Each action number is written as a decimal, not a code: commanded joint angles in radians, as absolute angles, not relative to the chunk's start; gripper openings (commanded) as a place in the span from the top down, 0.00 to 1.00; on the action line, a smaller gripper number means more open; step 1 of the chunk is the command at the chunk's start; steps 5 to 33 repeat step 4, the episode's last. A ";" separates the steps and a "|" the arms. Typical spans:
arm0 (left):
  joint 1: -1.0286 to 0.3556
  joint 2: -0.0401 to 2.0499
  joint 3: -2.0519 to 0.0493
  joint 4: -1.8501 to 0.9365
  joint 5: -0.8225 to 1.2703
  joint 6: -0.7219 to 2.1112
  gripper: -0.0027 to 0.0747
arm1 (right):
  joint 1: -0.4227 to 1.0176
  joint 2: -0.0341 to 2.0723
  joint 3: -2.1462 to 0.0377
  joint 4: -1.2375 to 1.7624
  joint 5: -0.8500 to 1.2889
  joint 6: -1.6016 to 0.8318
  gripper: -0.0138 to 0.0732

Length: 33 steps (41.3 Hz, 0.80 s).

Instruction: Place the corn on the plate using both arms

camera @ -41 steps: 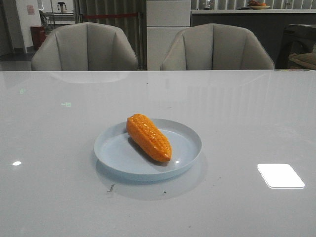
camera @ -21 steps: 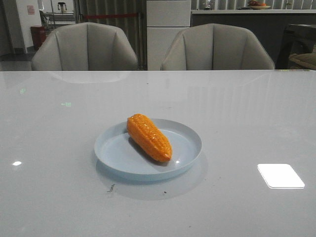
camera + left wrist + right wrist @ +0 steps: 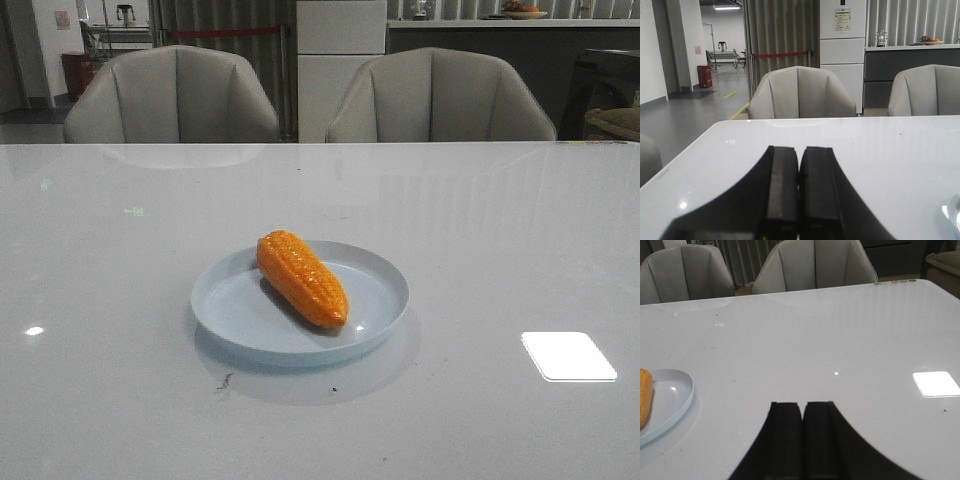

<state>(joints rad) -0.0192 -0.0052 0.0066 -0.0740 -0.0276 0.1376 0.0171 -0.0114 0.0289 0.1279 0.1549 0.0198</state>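
The orange-yellow corn (image 3: 301, 278) lies across the pale blue plate (image 3: 380, 315) in the middle of the white table, tapered end toward me. The right wrist view shows part of the corn (image 3: 644, 399) on the plate's rim (image 3: 682, 399) at the picture's edge. A sliver of the plate (image 3: 954, 214) shows in the left wrist view. Neither arm shows in the front view. My left gripper (image 3: 799, 152) is shut and empty above the table. My right gripper (image 3: 803, 407) is shut and empty.
Two grey chairs (image 3: 175, 95) (image 3: 438, 95) stand behind the table's far edge. A bright light reflection (image 3: 568, 356) lies on the table to the right of the plate. A small dark mark (image 3: 224, 380) is on the table in front of the plate.
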 commanded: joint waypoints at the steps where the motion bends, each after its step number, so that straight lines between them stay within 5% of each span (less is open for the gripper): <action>1: -0.027 -0.024 0.044 -0.074 -0.104 0.125 0.84 | 0.016 -0.034 0.007 0.122 0.073 0.014 0.77; 33: -0.027 -0.024 0.044 -0.074 -0.104 0.125 0.84 | 0.016 -0.034 0.007 0.122 0.073 0.014 0.77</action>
